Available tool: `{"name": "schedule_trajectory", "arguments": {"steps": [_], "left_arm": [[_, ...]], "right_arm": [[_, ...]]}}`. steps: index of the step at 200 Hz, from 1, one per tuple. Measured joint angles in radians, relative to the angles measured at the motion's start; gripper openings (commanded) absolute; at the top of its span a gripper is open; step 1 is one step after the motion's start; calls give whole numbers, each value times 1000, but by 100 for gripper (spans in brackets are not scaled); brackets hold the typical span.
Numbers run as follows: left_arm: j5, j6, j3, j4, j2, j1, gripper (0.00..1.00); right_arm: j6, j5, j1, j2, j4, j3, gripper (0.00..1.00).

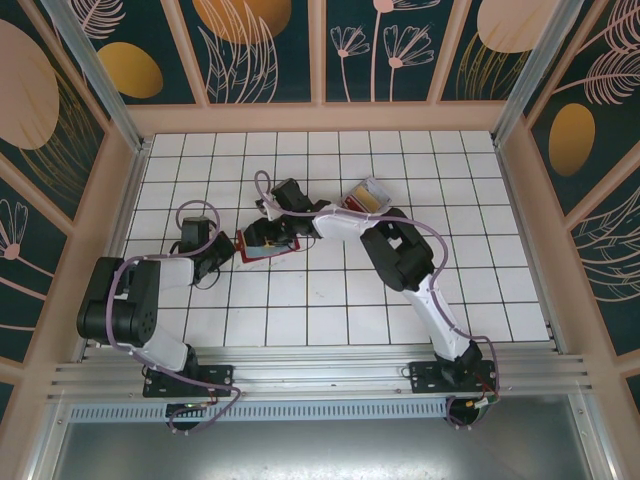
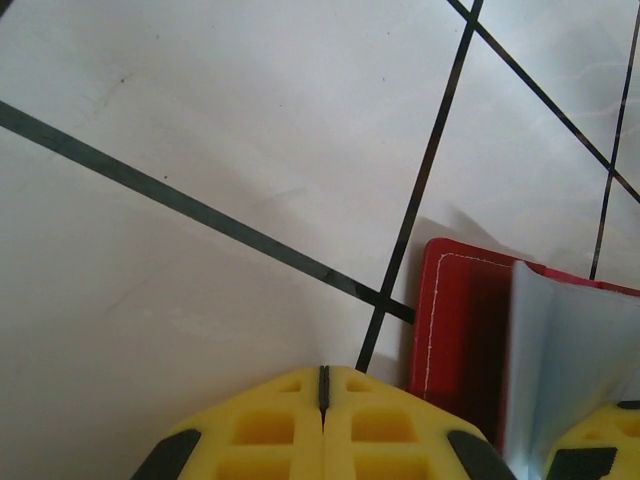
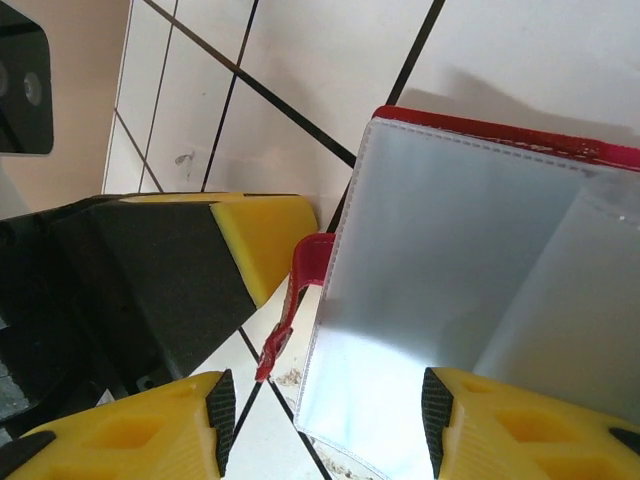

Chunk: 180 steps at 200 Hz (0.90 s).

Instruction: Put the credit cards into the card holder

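so starting at the left: the left gripper (image 2: 323, 425) is down low over the white tiled table (image 1: 330, 300), jaws pressed together, and in its own wrist cam the yellow pads meet in a thin line with nothing I can see between them. Its tip sits right at the wallet's left edge, and from the right wrist cam the little red snap tab (image 3: 290, 310) hangs just beside that tip. Touching or not, honestly can't tell. The wallet (image 1: 268, 245) lies open on the table at about 3 o'clock from the left gripper, red outside down. A clear, pale plastic sleeve (image 3: 450, 270) faces up, with one leaf of it lifted at the right. No card visible in it from these angles. The right gripper (image 3: 328, 425) reaches over from the right arm and hangs over the wallet from roughly its 12 o'clock side in the top view. Its jaws are apart, one finger out over bare tile next to the tab, the other finger (image 3: 540, 430) over the sleeve's near corner, so it's straddling that corner rather than pinching it. Further right, at about 2 o'clock from the wallet, there's a clear box (image 1: 374, 186) with the red and yellow cards (image 1: 360, 199) inside, well apart from both grippers
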Motion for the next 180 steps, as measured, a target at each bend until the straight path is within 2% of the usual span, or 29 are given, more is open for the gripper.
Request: {"name": "schedule_trajectory", "arguments": {"steps": [30,92,145,180], "left_arm": [[19,0,5,12,13,4,12],[95,-1,64,84,104,-5,12],[82,-17,145,140,193,-93,11],[118,-52,164,198,232,-152,11]], "right_arm": [[-12,15,0,-4,3,-11,56],[-10,19,-11,-58,43,-104,56],[1,27,-33,-109,42,-180,56],[20,38,-64,-161,45,-262,56]]}}
